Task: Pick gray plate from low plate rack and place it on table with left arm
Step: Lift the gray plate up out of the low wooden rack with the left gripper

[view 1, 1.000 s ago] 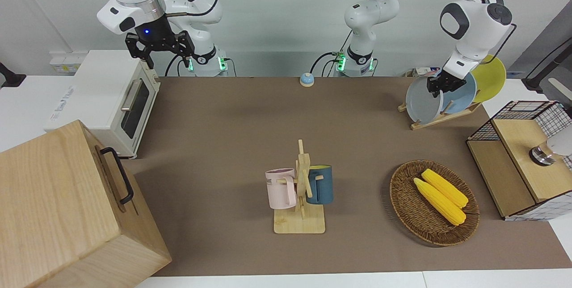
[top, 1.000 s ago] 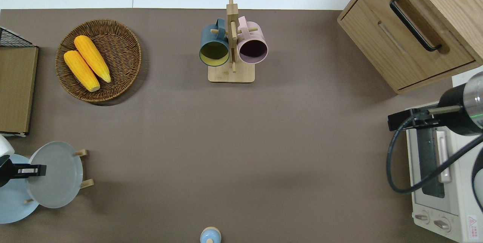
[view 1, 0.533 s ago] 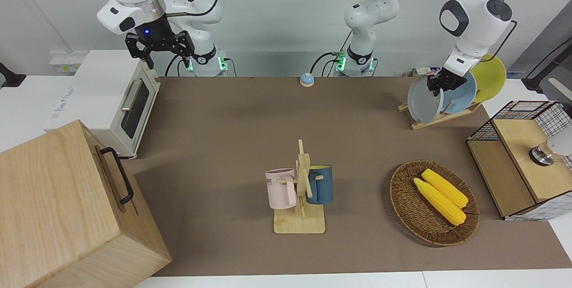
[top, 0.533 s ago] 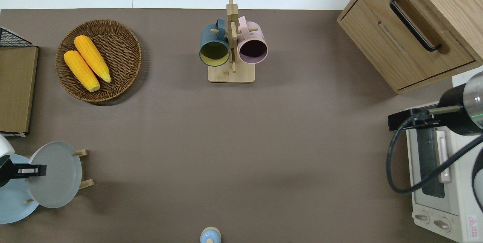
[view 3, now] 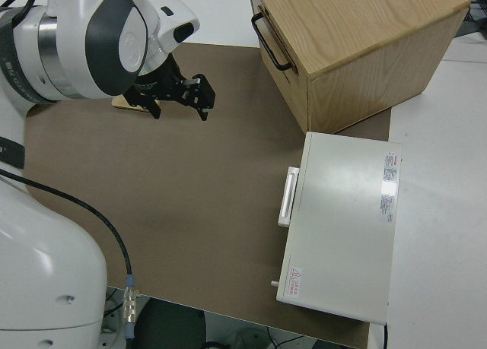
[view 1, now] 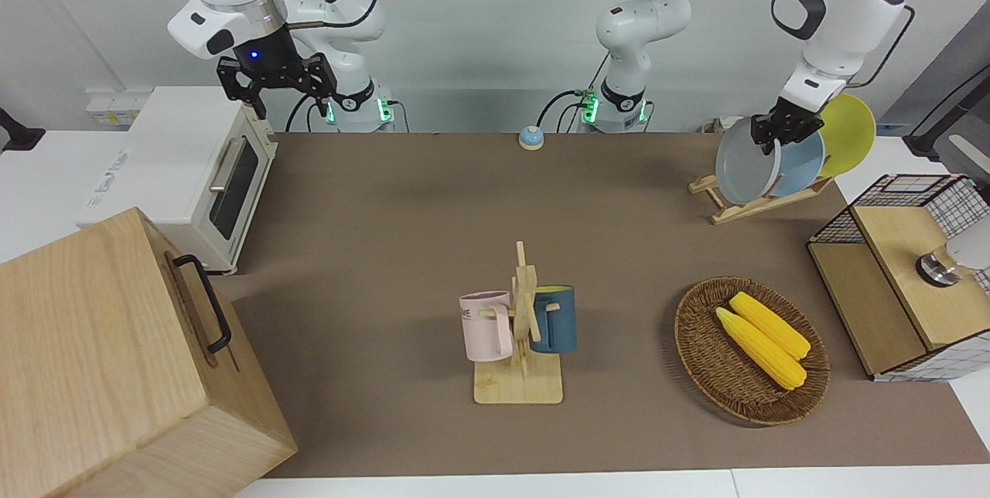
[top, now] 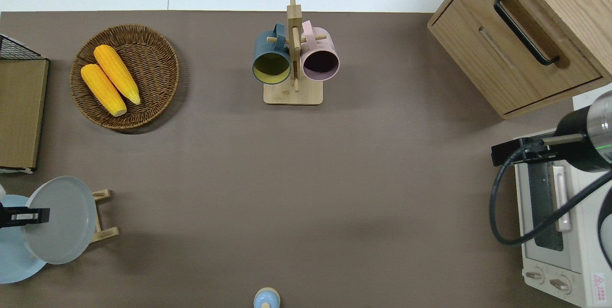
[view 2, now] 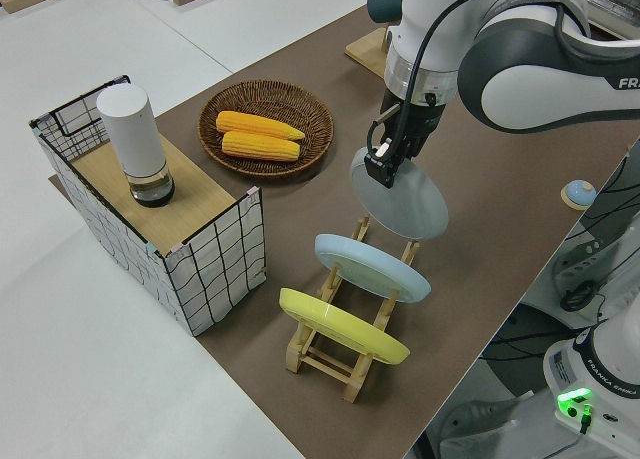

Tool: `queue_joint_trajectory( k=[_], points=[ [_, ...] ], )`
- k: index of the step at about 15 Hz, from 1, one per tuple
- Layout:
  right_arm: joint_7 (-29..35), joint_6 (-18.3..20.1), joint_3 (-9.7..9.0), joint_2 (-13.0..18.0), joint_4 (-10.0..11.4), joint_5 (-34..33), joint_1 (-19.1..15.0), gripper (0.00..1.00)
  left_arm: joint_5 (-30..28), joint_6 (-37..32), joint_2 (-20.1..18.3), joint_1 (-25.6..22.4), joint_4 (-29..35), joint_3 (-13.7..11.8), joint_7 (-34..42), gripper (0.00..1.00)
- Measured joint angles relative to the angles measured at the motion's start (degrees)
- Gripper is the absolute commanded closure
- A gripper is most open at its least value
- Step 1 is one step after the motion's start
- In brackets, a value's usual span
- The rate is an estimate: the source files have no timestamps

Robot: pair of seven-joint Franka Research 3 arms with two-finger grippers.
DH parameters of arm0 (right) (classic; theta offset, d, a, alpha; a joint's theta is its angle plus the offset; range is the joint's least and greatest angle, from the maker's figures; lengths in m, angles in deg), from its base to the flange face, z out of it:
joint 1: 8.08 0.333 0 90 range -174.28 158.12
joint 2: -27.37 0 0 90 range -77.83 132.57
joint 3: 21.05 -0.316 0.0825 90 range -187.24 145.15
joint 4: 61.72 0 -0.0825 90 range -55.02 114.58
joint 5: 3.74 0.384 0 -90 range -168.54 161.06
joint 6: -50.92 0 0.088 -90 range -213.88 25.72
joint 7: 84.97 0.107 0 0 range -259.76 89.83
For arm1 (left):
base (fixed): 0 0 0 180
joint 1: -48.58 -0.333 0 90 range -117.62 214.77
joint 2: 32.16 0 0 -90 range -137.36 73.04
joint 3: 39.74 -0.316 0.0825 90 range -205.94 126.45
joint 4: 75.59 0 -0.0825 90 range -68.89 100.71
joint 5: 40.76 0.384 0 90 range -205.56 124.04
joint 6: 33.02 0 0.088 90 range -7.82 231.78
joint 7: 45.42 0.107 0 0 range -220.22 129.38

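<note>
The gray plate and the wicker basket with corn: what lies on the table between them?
Nothing: the overhead view shows only bare brown table between the gray plate and the wicker basket.

text: "FR…" on left arm [view 2: 560, 64] link, rest cut off | "ME" on pink mug [view 1: 486, 325], partial | toaster oven [view 1: 182, 169] side logo and warning sticker: unreadable

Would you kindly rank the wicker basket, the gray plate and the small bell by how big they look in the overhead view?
1. Wicker basket
2. Gray plate, lifted toward the camera, so it looks bigger than it would lying flat
3. Bell, clearly smallest
</note>
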Motion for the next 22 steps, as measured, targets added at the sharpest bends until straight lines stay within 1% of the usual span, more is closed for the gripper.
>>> queue_joint_trajectory(
  k=[4, 8, 10, 14, 19, 22],
  points=[
    [0.00, 0.00, 0.00, 0.00, 0.00, 0.00, 0.00, 0.011, 0.00, -4.25, -0.15, 0.00, -4.90, 1.06, -1.23, 1.00],
    [0.00, 0.00, 0.00, 0.00, 0.00, 0.00, 0.00, 0.011, -0.21, -10.09, -0.23, 0.02, -9.78, 2.16, -2.90, 1.00],
    [0.00, 0.00, 0.00, 0.00, 0.00, 0.00, 0.00, 0.013, -1.69, -11.82, -0.24, 0.03, -10.86, 2.86, -4.97, 1.00],
    [0.00, 0.00, 0.00, 0.00, 0.00, 0.00, 0.00, 0.013, -7.95, -14.97, -0.23, 0.05, -11.27, 3.39, -8.04, 1.00],
    [0.00, 0.00, 0.00, 0.00, 0.00, 0.00, 0.00, 0.013, -17.53, -19.31, 0.08, 0.02, -11.07, 3.22, -9.00, 1.00],
    [0.00, 0.00, 0.00, 0.00, 0.00, 0.00, 0.00, 0.013, -23.15, -20.24, 0.73, 0.01, -9.60, 3.15, -9.18, 1.00]
  ],
)
